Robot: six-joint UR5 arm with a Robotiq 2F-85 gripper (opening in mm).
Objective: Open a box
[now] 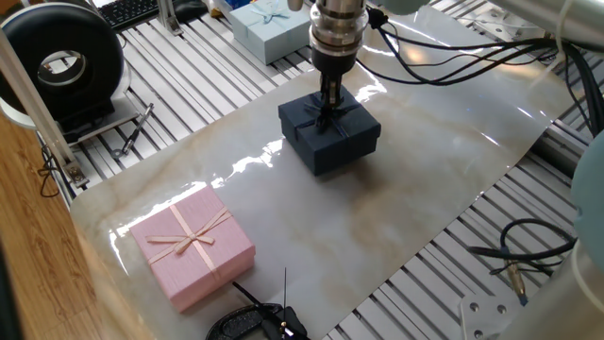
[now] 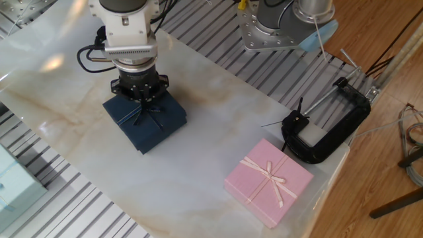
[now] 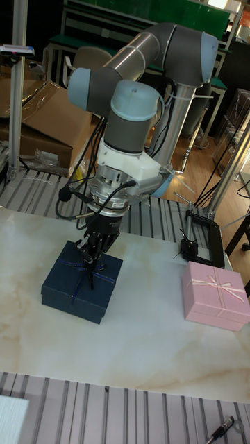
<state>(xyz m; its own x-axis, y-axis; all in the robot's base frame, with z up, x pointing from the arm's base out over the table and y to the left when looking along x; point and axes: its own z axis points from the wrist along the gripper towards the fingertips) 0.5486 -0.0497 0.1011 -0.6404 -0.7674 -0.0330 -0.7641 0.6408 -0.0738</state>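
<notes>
You have a glossy cream marbled sheet (image 1: 396, 189) laid over a slatted grey aluminium tabletop (image 1: 189, 85), with a wooden floor showing past the table edge in the other fixed view and cardboard cartons and green shelving behind the arm in the tall fixed view. The grey-and-blue UR5 arm (image 3: 132, 90) comes down from above. Your square dark navy-blue gift box with its lid on (image 1: 332, 135) hangs just above the sheet, toward its far side in one fixed view; being square it has no long axis, and it is turned so a corner points toward that camera. The two-finger gripper (image 1: 329, 106) stands vertical over the lid's centre, fingers pinched close together at the dark ribbon bow (image 2: 145, 110), gripping it. Well apart lies a square pink box with a pink bow (image 1: 192, 245), beside a black clamp (image 2: 327, 129). A light blue box (image 1: 267, 24) rests on the slats.
</notes>
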